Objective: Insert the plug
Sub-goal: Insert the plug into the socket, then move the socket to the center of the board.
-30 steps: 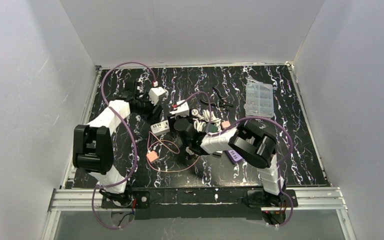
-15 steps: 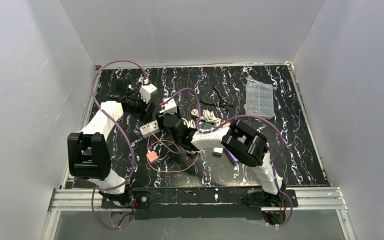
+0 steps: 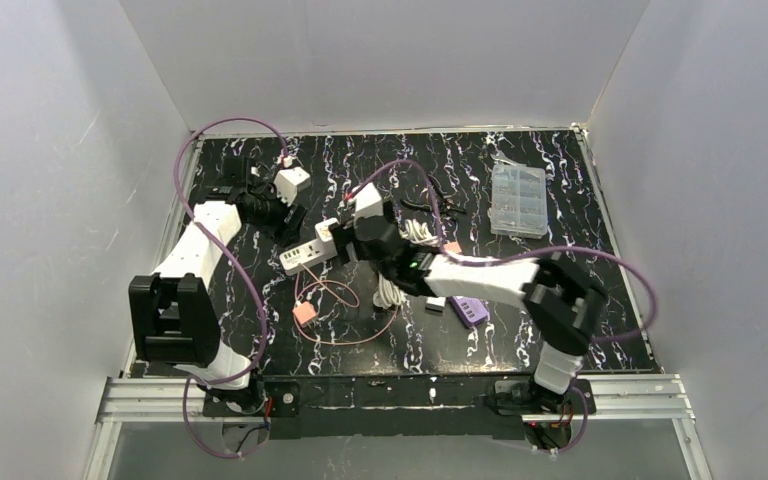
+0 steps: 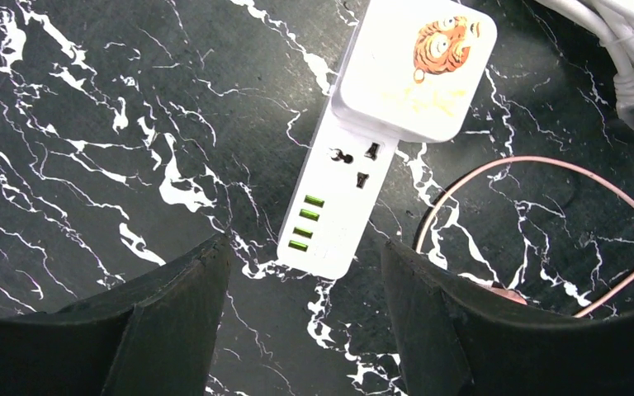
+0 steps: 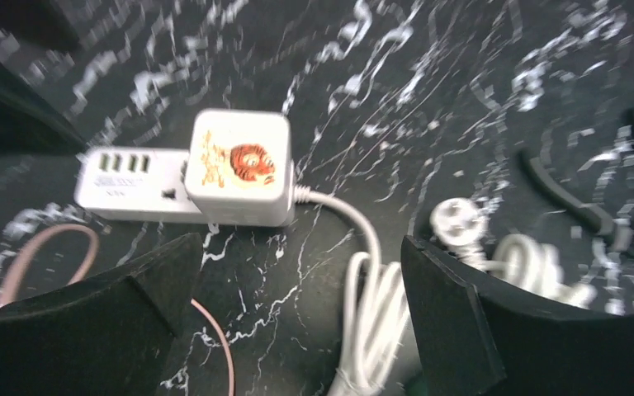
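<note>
two arms have changed their pose in the last second. the right arm [image 3: 480, 278] was folded near the middle of the table [image 3: 600, 320], and now its elbow has swung out toward the right. the left arm [image 3: 195, 245] has drawn back a little toward the left edge. the power strip [image 3: 305, 257] has slid slightly to the left, and it now lies flat between the two wrists.

in both wrist views the adapter plug [image 4: 413, 70], a white cube with a tiger picture, sits on the end of the power strip beside one free socket and four green ports. its white cord [image 5: 363, 239] runs off to a loose bundle.

the right gripper [image 5: 293, 280] has its fingers apart and holds nothing, and it hangs over the adapter plug. the left gripper [image 4: 305, 252] is also spread and empty above the strip's port end.

i judge that the plug is already in and the arms have let go. whether it is pressed fully home cannot be told from above.

a thin pink cable [image 4: 545, 165] loops just beside the strip.

one container is present. it is a clear organizer box [image 3: 517, 197] at the far right, well apart from the work and in the same place as before. its compartments are too small to tell what is in them.
</note>
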`<state>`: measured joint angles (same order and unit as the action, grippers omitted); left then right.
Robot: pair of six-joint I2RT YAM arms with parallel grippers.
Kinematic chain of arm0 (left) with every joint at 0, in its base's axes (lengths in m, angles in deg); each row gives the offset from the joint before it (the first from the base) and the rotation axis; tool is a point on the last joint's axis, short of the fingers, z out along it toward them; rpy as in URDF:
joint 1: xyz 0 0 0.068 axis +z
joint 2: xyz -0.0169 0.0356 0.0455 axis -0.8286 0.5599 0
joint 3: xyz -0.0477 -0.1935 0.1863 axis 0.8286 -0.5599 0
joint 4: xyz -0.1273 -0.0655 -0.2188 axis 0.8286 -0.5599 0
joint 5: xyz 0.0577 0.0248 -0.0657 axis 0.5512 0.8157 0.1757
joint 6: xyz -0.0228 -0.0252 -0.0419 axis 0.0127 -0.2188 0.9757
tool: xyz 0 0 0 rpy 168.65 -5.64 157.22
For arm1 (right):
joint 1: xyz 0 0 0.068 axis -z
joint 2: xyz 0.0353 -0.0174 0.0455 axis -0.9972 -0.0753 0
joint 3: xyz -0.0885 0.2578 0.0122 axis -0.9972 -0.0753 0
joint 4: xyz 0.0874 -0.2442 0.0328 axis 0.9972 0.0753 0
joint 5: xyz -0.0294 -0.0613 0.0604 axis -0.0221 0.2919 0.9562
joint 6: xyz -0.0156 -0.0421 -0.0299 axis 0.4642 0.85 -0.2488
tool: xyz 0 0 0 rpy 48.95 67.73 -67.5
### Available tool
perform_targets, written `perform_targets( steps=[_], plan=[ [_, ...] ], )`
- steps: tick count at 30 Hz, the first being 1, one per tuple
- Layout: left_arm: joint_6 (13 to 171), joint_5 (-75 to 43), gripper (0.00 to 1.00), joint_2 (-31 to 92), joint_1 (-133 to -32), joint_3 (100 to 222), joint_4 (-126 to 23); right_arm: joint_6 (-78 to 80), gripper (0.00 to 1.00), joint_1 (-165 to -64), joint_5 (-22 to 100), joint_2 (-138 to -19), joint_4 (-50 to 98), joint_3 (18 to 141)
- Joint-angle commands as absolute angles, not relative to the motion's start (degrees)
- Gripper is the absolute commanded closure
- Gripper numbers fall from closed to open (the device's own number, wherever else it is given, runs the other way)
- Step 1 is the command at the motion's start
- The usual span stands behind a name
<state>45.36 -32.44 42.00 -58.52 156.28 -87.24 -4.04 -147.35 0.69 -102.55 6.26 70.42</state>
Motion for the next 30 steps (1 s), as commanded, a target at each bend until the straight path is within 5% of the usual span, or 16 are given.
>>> perform_targets(
  steps=[1,7,11,24,30],
  plan=[
    [43.8,-34.1,0.35,39.5,-58.3,156.9,-91.9,-6.3,0.04,-146.9,0.5,-89.5,12.7,65.6],
    [43.4,-33.7,0.35,38.2,-58.3,155.1,-91.9,-14.1,0.20,-147.0,3.4,-82.2,19.5,56.3],
    [43.5,-33.6,0.35,37.6,-58.3,155.7,-92.2,-16.8,0.20,-148.1,2.8,-81.9,20.6,53.9],
    [44.5,-34.3,0.36,36.0,-58.3,156.7,-93.3,-16.5,0.36,-148.4,4.3,-93.8,17.8,56.6],
    [44.7,-34.3,0.37,35.9,-58.3,156.9,-93.3,-14.2,0.62,-148.4,5.4,-99.7,14.9,60.8]
  ],
)
